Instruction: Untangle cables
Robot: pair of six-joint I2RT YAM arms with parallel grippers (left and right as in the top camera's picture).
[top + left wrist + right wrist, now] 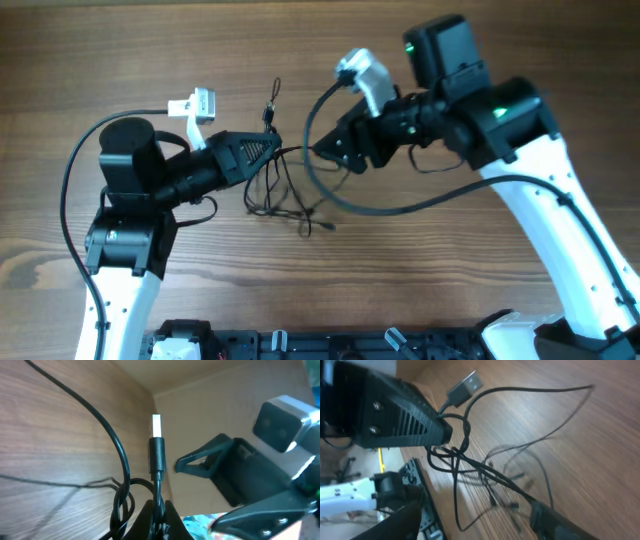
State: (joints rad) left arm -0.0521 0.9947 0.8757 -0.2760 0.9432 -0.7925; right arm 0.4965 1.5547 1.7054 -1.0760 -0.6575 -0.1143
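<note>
The cables are thin black cords hanging in a loose tangle above the wooden table between the arms. My left gripper is shut on one cable just below its USB plug, which sticks out past the jaws. The plug also shows in the right wrist view, above the tangle. My right gripper is open, its fingers wide apart just right of the tangle. One taut strand runs to its right finger; I cannot tell if it is caught there.
The right arm's thicker black camera cable loops over the table close to the tangle. A thin strand reaches toward the table's back. A dark rack lies along the front edge.
</note>
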